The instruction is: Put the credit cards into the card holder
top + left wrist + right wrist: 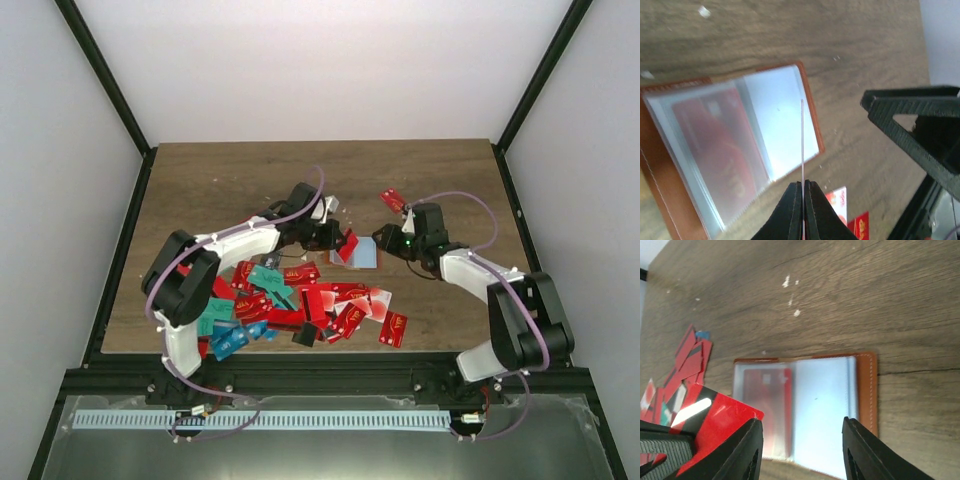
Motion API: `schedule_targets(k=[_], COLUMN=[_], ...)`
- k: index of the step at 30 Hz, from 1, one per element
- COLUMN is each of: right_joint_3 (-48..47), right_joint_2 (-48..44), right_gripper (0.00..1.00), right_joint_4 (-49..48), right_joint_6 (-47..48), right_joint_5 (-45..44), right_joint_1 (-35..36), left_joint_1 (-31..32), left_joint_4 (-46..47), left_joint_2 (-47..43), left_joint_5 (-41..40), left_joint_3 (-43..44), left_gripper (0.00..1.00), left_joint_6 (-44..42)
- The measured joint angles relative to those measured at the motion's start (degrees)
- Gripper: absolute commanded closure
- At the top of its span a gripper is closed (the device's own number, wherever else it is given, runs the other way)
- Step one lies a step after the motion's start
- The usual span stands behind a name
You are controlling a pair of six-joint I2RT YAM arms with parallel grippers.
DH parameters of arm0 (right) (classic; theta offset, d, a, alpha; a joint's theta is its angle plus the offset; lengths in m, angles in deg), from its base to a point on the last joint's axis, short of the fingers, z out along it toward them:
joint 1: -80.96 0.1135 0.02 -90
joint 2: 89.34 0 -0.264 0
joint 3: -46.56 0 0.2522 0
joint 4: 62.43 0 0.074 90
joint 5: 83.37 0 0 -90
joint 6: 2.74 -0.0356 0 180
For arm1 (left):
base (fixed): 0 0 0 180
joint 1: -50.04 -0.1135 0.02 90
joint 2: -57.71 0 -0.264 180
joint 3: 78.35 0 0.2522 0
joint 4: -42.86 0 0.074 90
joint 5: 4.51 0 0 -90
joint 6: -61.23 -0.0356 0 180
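Note:
The brown card holder (367,256) lies open on the table, pale blue sleeves up, with one red card in its left sleeve (772,410). It also shows in the left wrist view (780,115). My left gripper (335,240) is shut on a red credit card (349,246), seen edge-on (802,140), and holds it tilted just above the holder's left side. That card also shows in the right wrist view (715,422). My right gripper (802,450) is open and empty, hovering over the holder, one finger on each side. In the top view, the right gripper (390,240) sits at the holder's right edge.
A pile of loose cards (290,305), mostly red with some teal and blue, covers the near middle of the table. One red card (393,198) sits behind the right gripper. Another lies alone at the pile's right end (393,328). Black frame posts flank the table.

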Motion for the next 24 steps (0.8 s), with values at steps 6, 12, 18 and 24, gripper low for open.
schedule_targets(k=[6, 12, 18, 24], right_joint_3=[-2.4, -3.0, -3.5, -3.5], right_joint_2=[6.2, 9.9, 12.7, 13.3], right_gripper=[0.56, 0.59, 0.6, 0.61], right_joint_4=[0.0, -0.1, -0.6, -0.8], right_joint_6=[0.1, 0.6, 0.7, 1.0], right_joint_5=[-1.6, -1.5, -0.6, 0.0], right_joint_1=[-0.2, -0.3, -0.4, -0.4], left_joint_1=[-1.2, -1.2, -1.2, -1.2], left_joint_4=[-0.1, -1.5, -2.4, -2.4], left_joint_2=[5.1, 7.5, 8.3, 9.4], left_joint_5=[-1.0, -2.6, -3.8, -3.8], left_joint_3=[3.8, 5.3, 5.7, 6.3], left_gripper=[0.96, 0.96, 0.96, 0.96], left_joint_6=[2.1, 2.5, 2.5, 2.5])
